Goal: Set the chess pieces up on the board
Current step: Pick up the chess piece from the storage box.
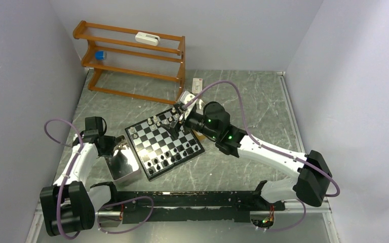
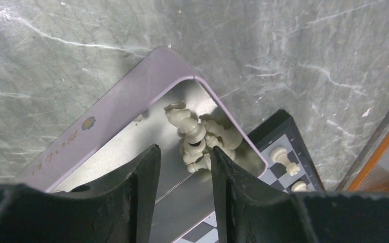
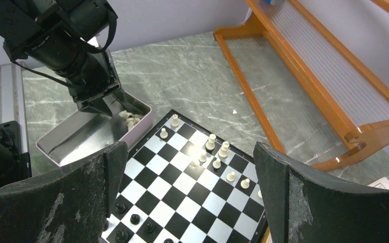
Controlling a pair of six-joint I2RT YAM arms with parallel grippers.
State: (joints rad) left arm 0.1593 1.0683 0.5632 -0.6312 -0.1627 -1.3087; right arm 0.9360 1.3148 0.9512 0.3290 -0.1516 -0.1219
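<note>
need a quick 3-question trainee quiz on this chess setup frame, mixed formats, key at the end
1. True or false: the right gripper, above the flat black-and-silvery-white checked chessboard, holds a chess piece.
2. Where is the heap of small cream-white chess pieces? A) in a corner of the shiny rectangular metal tray; B) on the orange-brown wooden rack; C) on the grey marbled table.
3. Which arm works over that heap?
Key: 1 false, its jaws stand wide apart with nothing between them. 2 A. 3 left: the left gripper hangs over the heap, jaws apart.
</note>
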